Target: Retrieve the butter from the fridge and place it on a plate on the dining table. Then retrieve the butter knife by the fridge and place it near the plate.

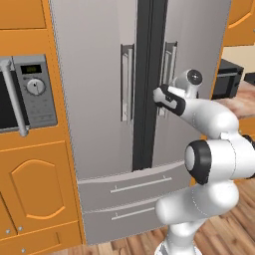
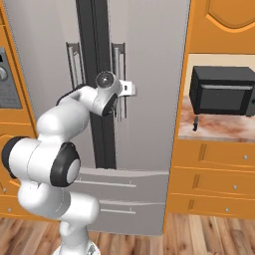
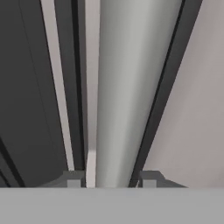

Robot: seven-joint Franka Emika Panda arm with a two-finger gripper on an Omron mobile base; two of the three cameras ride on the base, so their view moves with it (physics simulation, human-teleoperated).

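Observation:
The grey steel fridge [image 1: 99, 74] [image 2: 149, 74] stands with both doors closed, so the butter is hidden. My gripper [image 1: 166, 95] [image 2: 127, 88] is at the right door's vertical bar handle [image 1: 170, 60] [image 2: 119, 60]. In the hand view the handle [image 3: 118, 87] sits between my gripper's [image 3: 111, 180] two fingertips, which do not yet press against its sides. A small dark butter knife [image 2: 195, 123] lies on the marbled counter [image 2: 224, 127] right of the fridge. The plate and the dining table are out of view.
A grey microwave with a dial [image 1: 35, 94] sits in the orange cabinets left of the fridge. A black microwave [image 2: 221, 90] [image 1: 226, 77] stands on the counter at the right. The left door handle [image 1: 127, 82] is close beside the gripper. Two drawers [image 1: 134, 199] lie below.

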